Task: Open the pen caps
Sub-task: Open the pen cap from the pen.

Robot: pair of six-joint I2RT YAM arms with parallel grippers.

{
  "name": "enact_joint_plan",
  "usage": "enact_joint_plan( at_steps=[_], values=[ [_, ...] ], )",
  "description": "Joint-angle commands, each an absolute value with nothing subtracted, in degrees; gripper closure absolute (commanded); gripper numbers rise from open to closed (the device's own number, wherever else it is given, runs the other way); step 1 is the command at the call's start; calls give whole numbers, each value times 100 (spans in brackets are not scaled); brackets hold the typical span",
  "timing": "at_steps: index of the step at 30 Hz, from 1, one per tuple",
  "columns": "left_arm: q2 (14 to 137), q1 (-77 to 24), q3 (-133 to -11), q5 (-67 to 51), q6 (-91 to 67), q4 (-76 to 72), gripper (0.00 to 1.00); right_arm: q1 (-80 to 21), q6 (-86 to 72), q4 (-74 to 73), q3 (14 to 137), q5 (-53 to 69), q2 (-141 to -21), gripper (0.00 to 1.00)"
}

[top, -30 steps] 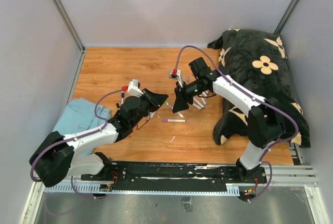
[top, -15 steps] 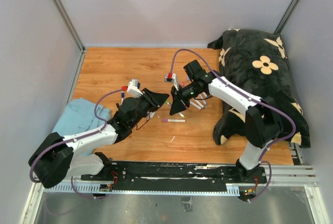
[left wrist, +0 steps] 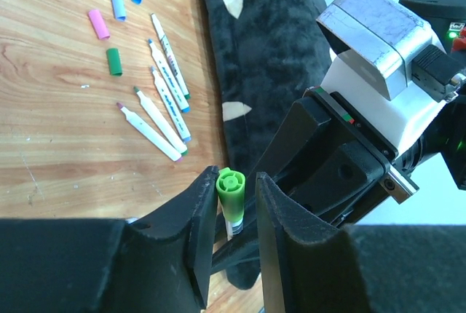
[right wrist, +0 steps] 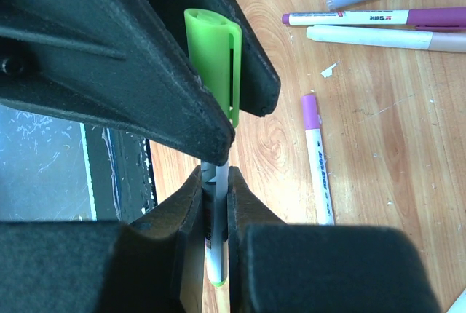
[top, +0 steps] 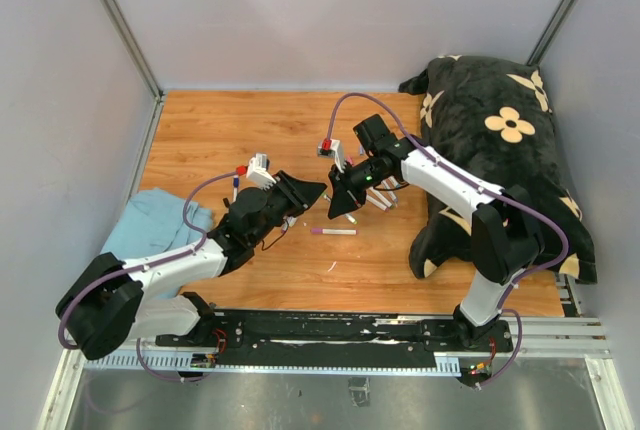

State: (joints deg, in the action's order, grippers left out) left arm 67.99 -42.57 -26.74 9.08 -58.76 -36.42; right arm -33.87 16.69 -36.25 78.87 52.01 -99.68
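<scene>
The left gripper [left wrist: 237, 182] bracketed a green cap [left wrist: 231, 185], grip unclear, while just beyond the right gripper [right wrist: 213, 182] pinched its barrel [right wrist: 215, 173]; the pull-apart step looked under way, needing a straight tug. Loose caps [left wrist: 97, 24] lay beyond

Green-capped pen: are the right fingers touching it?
Touching. Right wrist view shows both fingers pressed against its white barrel, no gap.

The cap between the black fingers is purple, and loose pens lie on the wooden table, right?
No, the cap is green, not purple; the right wrist view shows it. Loose pens do lie on the wooden table.
</scene>
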Motion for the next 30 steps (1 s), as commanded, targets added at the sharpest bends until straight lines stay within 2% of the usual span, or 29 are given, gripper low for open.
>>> enact_joint_plan(
  at_steps=[1,5,6,11,17,22,30],
  values=[
    [6869,-4289,-2716,822,-5814,-3806,72,-3463,1654,-3612,7929,5177,-9925,99],
    [6895,-4289,-2749,872,-5748,-3823,97,-3464,1708,-3616,7921,5256,-9914,99],
    [6880,-4285,-2769,925,-5665,-3817,99,-3466,1730,-3623,7915,5282,-9918,99],
    [6625,-3939,-3103,1268,-5128,-3488,100,-3464,1837,-3649,7883,5316,-9932,99],
    [6284,-2789,-3385,987,-5118,-3292,100,-3465,1880,-3642,7857,5327,-9975,99],
    [5973,-2422,-3369,903,-5211,-3169,100,-3465,1942,-3641,7848,5042,-10002,99],
    [4771,-2417,-1896,1043,-5131,-3731,100,-3362,2241,-4074,8164,2328,-10426,99]
  ],
)
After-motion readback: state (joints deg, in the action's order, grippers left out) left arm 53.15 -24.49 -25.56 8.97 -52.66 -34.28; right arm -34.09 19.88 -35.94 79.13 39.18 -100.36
